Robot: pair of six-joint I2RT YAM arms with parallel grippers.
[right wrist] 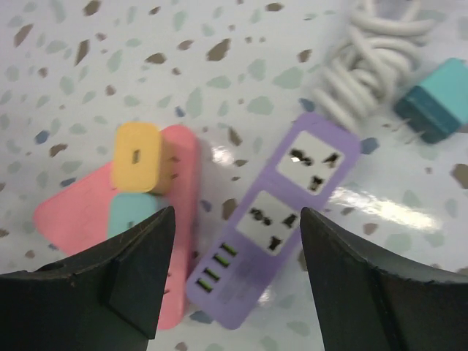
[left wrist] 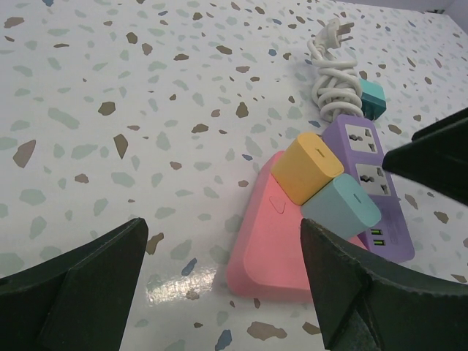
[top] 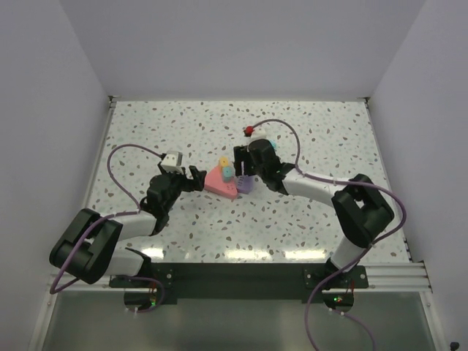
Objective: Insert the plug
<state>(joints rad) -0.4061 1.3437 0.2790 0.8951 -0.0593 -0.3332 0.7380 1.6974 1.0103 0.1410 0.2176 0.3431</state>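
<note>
Left pincer [left wrist: 223, 245]: fingers spread wide and holding nothing, low over the speckled counter [top: 322, 128]. It faces the near end of the pink power strip [left wrist: 267, 248]; whether it touches the strip cannot be told.

Pink power strip: lies flat at mid-counter. Two cube plugs are seated on it side by side and touching, the yellow adapter [left wrist: 307, 167] and the teal adapter [left wrist: 341, 206].

Purple power strip [right wrist: 281, 219]: flat, just beside the pink one on its right, with both sockets uncovered.

Right pincer [right wrist: 235, 219]: fingers well apart with nothing between them, hanging above the two strips.

White cord [right wrist: 369, 62]: coiled at the purple strip's far end. A separate teal plug [right wrist: 433, 108] lies loose on the counter beside the coil, prongs exposed.
</note>
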